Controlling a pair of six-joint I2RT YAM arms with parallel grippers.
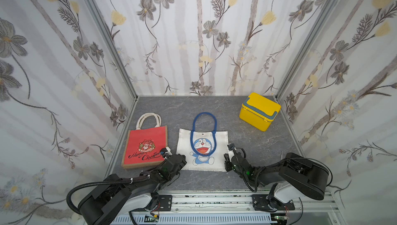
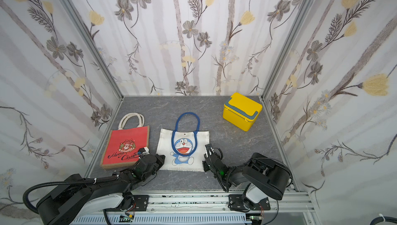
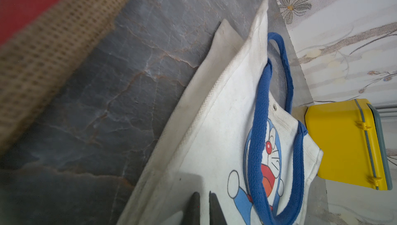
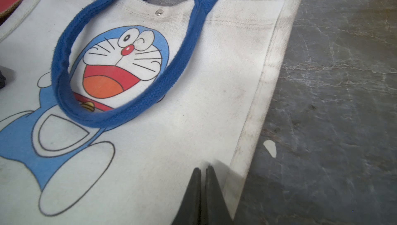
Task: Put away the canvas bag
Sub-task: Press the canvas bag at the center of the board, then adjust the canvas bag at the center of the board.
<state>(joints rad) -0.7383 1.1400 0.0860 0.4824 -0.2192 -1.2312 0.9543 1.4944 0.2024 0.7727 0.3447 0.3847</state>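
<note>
Matt woven white cloth, canvas bag (image 4: 193,116), at matt black right fingers (image 4: 193,196); fuzzy blue webbing handles (image 4: 107,120); coarse jute edging, red bag (image 3: 43,48); glossy yellow plastic box (image 3: 339,144); smooth veined counter (image 4: 322,105)

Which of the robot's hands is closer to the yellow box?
Right. The right fingers are at the white bag's near corner on the box's side; the left fingers are at its other near corner, beside the red bag.

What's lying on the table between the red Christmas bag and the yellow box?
The white bag with blue handles lies flat between the red bag and the yellow box, on the grey tabletop. Both top views show it.
</note>
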